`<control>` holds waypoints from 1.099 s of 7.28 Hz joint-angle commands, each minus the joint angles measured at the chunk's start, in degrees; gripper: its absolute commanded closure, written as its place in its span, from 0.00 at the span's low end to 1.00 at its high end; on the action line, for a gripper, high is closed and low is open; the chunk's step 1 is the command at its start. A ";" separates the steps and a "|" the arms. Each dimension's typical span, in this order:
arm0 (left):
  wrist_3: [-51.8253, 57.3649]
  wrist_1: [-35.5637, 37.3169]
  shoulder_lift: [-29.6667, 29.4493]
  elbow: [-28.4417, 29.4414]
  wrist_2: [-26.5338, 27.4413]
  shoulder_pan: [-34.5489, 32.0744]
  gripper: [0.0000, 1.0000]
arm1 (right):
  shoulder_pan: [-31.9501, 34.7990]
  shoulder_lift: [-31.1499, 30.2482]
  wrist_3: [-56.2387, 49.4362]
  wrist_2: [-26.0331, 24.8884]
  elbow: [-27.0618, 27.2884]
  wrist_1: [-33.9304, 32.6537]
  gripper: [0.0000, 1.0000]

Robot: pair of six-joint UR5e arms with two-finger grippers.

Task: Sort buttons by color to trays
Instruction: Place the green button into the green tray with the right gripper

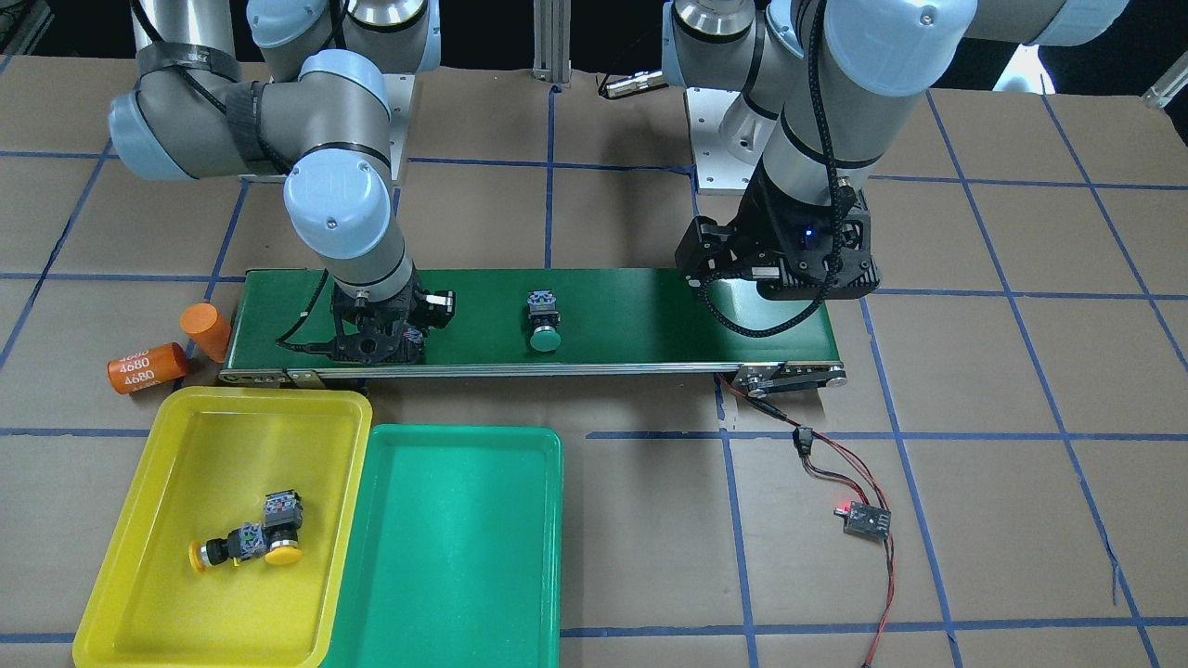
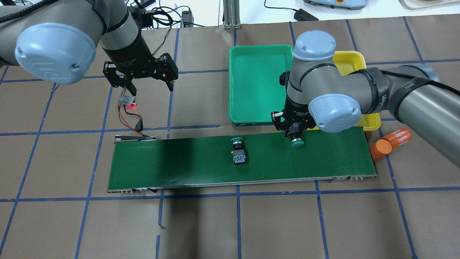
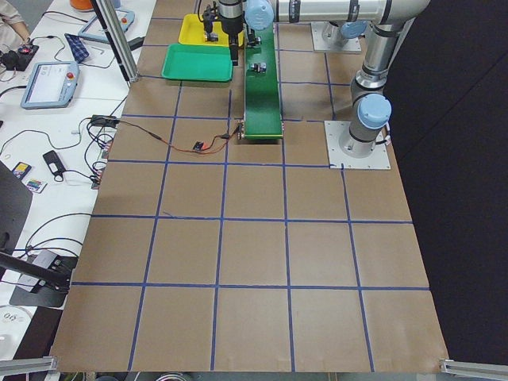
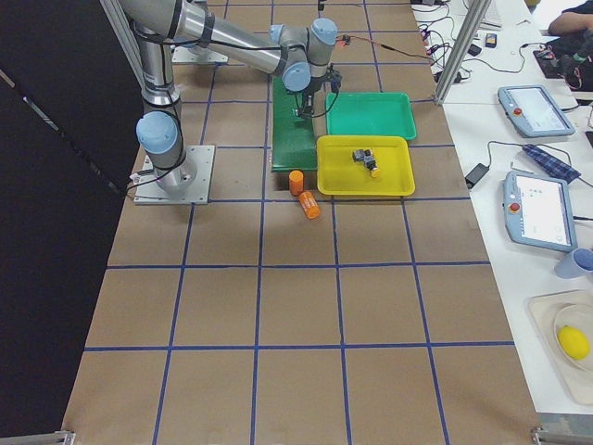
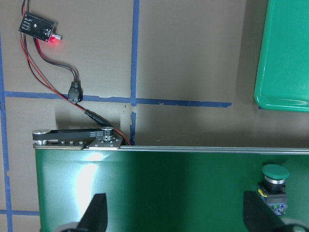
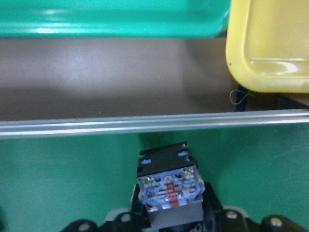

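Observation:
My right gripper [image 2: 294, 136] is shut on a green button [image 2: 297, 143] just above the belt's right part; the right wrist view shows its grey-blue body [image 6: 168, 186] between the fingers. A second green button [image 2: 238, 151] lies on its side mid-belt [image 1: 543, 327]. Two yellow buttons [image 1: 243, 547] lie together in the yellow tray [image 1: 186, 445]. Beside it, the green tray [image 1: 455, 557] holds nothing. My left gripper [image 2: 152, 88] hangs open and holds nothing above the belt's left part; its fingers [image 5: 96, 212] frame the left wrist view.
The dark green conveyor belt [image 2: 179, 162] runs across the table. Two orange cylinders marked 4680 [image 2: 393, 139] lie off its right end. A small circuit board with a red light [image 2: 128, 101] and its wires sit on the table past the belt's far edge. Both trays stand just past the belt's far edge.

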 commanded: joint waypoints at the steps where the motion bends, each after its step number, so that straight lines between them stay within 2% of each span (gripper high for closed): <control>1: 0.00 0.00 0.02 0.00 -0.07 0.01 0.00 | 0.10 1.00 0.28 0.66 -7.16 -5.35 1.00; 2: 0.00 0.00 0.02 0.00 -0.07 0.01 0.00 | 0.10 2.93 0.27 0.74 -7.35 -13.14 1.00; 4: 0.00 0.00 0.02 0.00 0.02 0.01 0.00 | 0.54 4.70 0.10 0.66 -7.26 -22.40 1.00; 5: 0.00 0.00 0.02 0.00 0.02 0.01 0.00 | 0.63 6.62 0.01 0.83 -7.17 -27.15 0.64; 6: 0.00 0.00 0.02 0.00 0.02 0.01 0.00 | 1.06 8.29 0.18 2.05 -7.09 -30.59 0.35; 7: 0.00 0.09 0.02 0.00 -0.07 0.01 0.00 | 1.15 8.13 0.27 3.02 -7.00 -30.80 0.11; 8: 0.00 0.00 0.02 0.00 -0.07 0.01 0.00 | 1.24 7.96 0.27 2.94 -6.56 -30.10 0.00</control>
